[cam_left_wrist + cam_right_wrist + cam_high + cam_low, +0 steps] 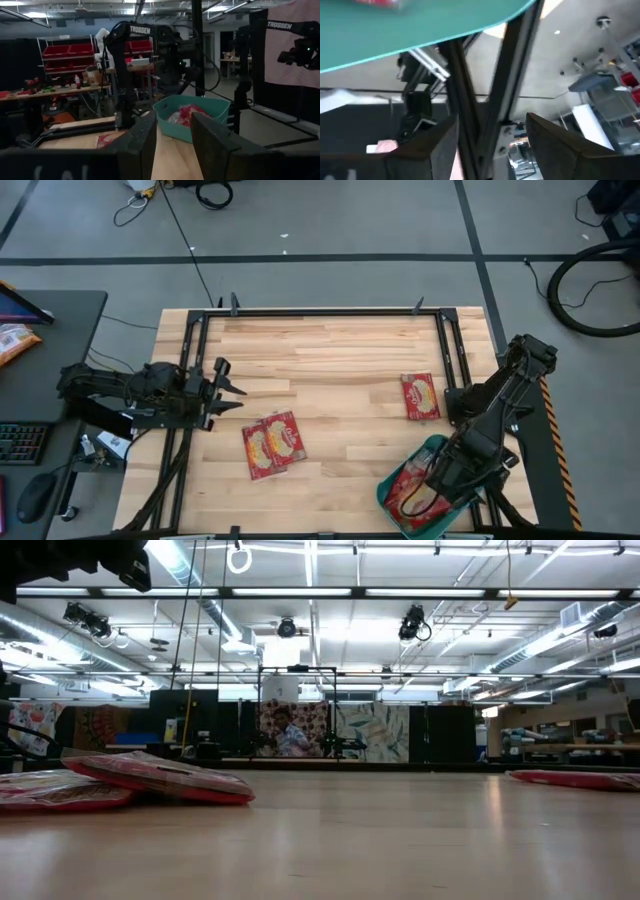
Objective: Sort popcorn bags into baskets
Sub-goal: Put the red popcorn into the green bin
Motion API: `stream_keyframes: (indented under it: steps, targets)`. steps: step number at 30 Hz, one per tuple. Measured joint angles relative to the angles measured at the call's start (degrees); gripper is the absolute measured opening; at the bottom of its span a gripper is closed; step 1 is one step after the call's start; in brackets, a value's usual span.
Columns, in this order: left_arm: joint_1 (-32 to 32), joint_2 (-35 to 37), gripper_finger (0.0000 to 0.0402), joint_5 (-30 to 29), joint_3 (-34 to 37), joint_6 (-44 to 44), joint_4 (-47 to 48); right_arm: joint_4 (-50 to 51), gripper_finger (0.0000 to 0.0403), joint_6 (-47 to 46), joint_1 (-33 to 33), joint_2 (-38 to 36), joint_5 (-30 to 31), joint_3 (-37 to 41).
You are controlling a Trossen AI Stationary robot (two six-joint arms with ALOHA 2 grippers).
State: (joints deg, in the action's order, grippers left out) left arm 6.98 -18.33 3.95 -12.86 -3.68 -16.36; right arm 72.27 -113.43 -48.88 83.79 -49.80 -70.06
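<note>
A teal tub (432, 448) at the table's (330, 350) near right holds several red bags (412, 490). Three bags remain: two overlapping near left (272, 444), one far right (420, 396). Right gripper (440, 502) over the tub, fingers apart, empty. Left gripper (232, 387) waits, fingers apart.

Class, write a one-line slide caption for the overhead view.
Three popcorn bags remain on the table; right hand over the teal basket.

The right arm (480, 435) hides part of the teal basket (392, 492).
</note>
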Motion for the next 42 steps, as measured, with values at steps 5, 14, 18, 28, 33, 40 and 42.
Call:
stream_keyframes:
  steps: [5, 14, 18, 28, 33, 40, 42]
  targets:
    - [0.0, 0.0, 0.0125, 0.0, 0.0, -3.3, 2.6, -0.9, 0.0230, 5.5, 2.6, 0.0, 10.2, 0.0]
    - [0.0, 0.0, 0.0125, -3.7, 0.0, -7.3, 8.7, 11.8, 0.0190, 27.1, 14.1, 0.0, 25.1, 0.0]
    - [0.0, 0.0, 0.0125, -5.7, 0.0, -8.2, 10.5, 12.3, 0.0177, 39.0, 21.9, 0.0, 32.7, 0.0]
    - [-0.1, 0.0, 0.0125, -6.6, 1.5, -9.0, 12.4, -3.1, 0.0170, 61.4, 40.9, 0.0, 43.1, 0.0]
    - [0.0, 0.0, 0.0125, -6.7, 5.1, -6.4, 9.7, -18.3, 0.0170, 71.3, 45.1, 0.0, 50.3, 0.0]
    - [0.0, 0.0, 0.0125, -6.8, 6.8, -1.0, 9.6, -37.4, 0.0169, 90.0, 48.1, 0.0, 56.4, 0.0]
    - [0.0, 0.0, 0.0125, -6.8, 6.8, 0.5, 10.2, -41.4, 0.0169, 93.8, 48.5, 0.0, 60.3, 0.0]
